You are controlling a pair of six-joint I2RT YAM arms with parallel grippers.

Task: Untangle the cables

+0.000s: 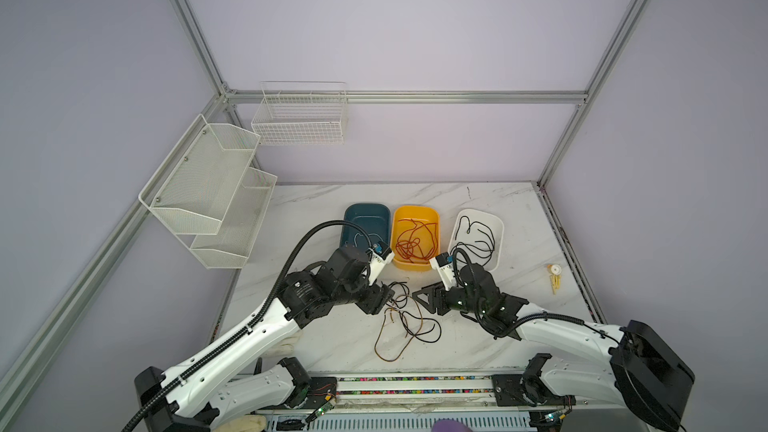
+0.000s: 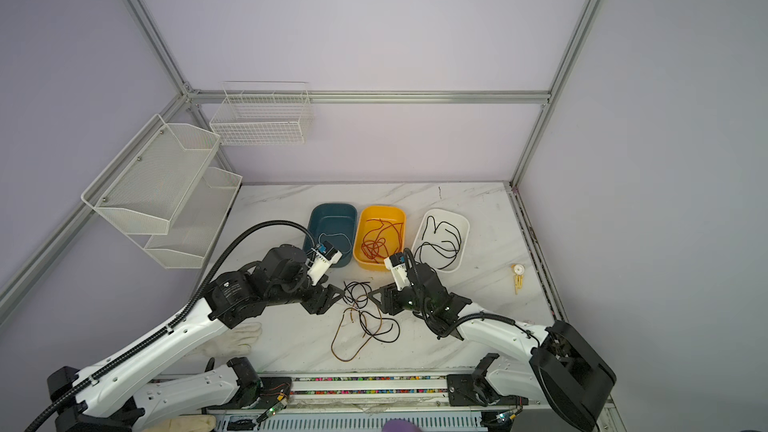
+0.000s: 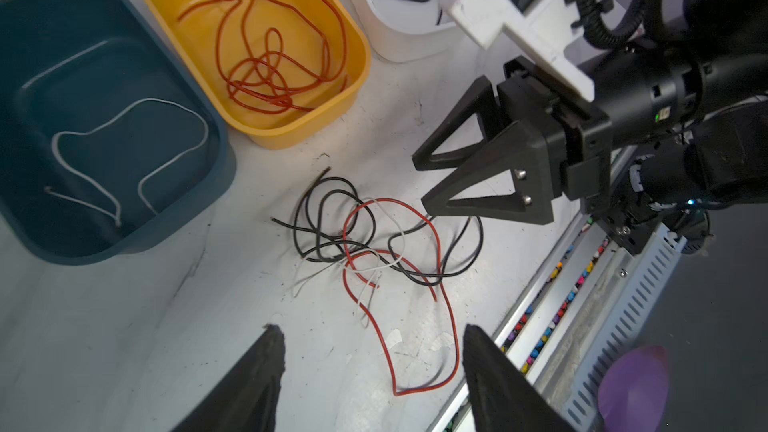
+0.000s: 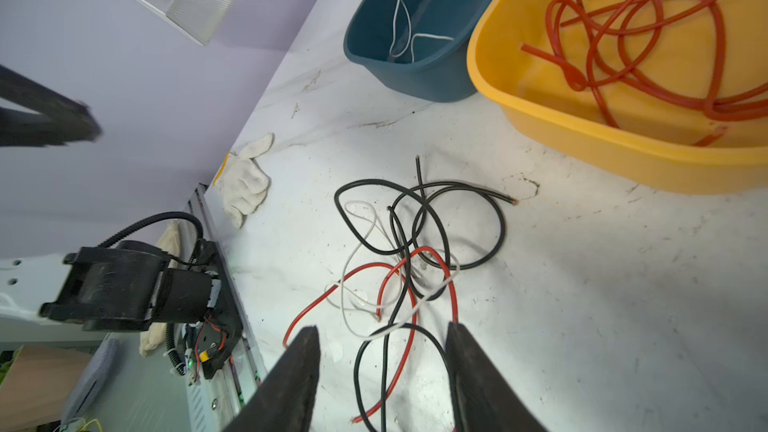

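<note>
A tangle of thin black, red and white cables [image 1: 405, 313] [image 2: 365, 313] lies on the marble table between my two grippers. My left gripper [image 1: 380, 295] [image 3: 372, 328] hovers open beside the tangle, with a red loop [image 3: 415, 384] on the table under its gap. My right gripper [image 1: 422, 301] [image 4: 382, 327] is open on the opposite side. A black loop and a red strand [image 4: 399, 351] lie on the table between its fingers, ungripped. More cables lie sorted in three bins: white in the teal bin [image 1: 365, 209], red-orange in the yellow bin [image 1: 415, 209], black in the white bin [image 1: 478, 214].
A white work glove [image 2: 241, 336] [image 4: 247, 184] lies at the table's front left. Small yellow parts [image 1: 555, 278] sit near the right edge. White wire baskets [image 1: 208, 189] hang on the left wall. A rail with coloured beads [image 1: 415, 380] runs along the front edge.
</note>
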